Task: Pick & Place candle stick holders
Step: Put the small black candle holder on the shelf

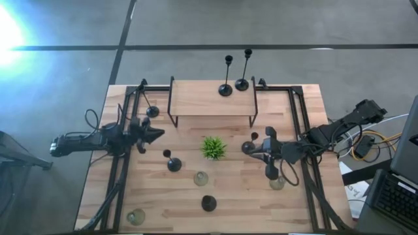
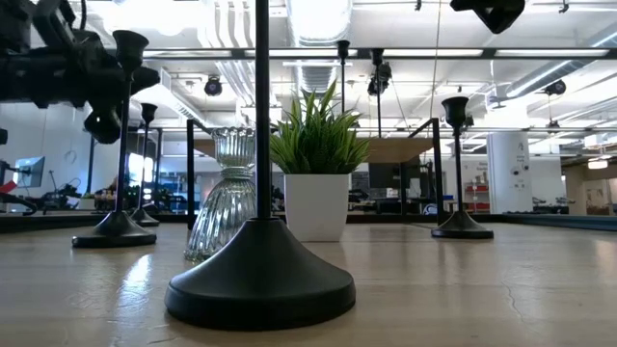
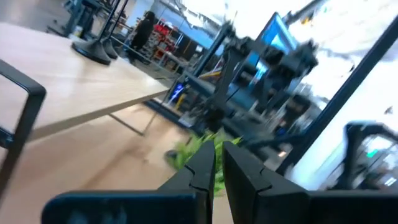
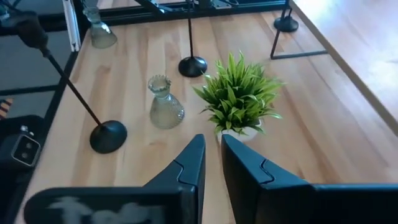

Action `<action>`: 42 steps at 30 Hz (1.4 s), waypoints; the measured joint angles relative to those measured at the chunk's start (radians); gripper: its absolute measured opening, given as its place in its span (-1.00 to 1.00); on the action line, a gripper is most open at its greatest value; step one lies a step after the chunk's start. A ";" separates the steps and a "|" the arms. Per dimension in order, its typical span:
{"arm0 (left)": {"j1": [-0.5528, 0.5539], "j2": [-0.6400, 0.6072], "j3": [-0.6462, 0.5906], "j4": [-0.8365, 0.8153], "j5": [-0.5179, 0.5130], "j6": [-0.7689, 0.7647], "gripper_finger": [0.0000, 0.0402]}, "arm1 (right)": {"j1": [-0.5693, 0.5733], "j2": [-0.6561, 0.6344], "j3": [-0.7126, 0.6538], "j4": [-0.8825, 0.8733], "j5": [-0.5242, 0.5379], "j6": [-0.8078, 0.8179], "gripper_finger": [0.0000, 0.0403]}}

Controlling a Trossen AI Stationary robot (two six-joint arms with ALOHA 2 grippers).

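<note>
Left hand (image 1: 155, 134): over the table's left side, pointing toward the plant; fingers (image 3: 202, 169) nearly together, only a thin slit between them, nothing held.
Right hand (image 1: 256, 149): over the table's right side, pointing toward the plant from the opposite side; fingers (image 4: 186, 168) close to shut with a narrow gap, holding nothing.
Plant (image 1: 213, 148): between the two hands, nearer the right one; white pot, upright.
Shelf (image 1: 212, 100): raised wooden board beyond both hands; two black sticks (image 1: 226, 88) stand at its far edge, side by side.
Black stick, left (image 1: 151, 111): just beyond the left hand, upright on the table.
Black stick, middle (image 1: 173, 164): nearer than the left hand, between it and the plant.
Black stick, near (image 1: 208, 203): well in front of both hands, by the table's near edge.
Glass holders: one (image 1: 201, 177) just in front of the plant; one (image 1: 136, 217) at the near left corner; one (image 1: 277, 182) close beside the right arm.
Table (image 1: 157, 196): light wood, black frame rails along both sides.
</note>
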 joint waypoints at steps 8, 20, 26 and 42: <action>0.000 0.000 0.000 0.049 -0.005 -0.127 -0.84 | 0.000 -0.001 -0.004 0.000 0.024 -0.012 -0.78; -0.008 0.047 0.004 -0.051 0.348 0.263 -0.84 | 0.000 0.000 -0.010 -0.002 0.026 -0.035 -0.79; -0.011 0.123 0.005 -0.069 0.342 0.409 -0.84 | -0.001 0.000 -0.010 -0.001 0.027 -0.031 -0.79; -0.013 0.423 0.020 -0.101 0.293 0.463 -0.80 | -0.001 0.000 -0.009 0.025 0.026 -0.028 -0.79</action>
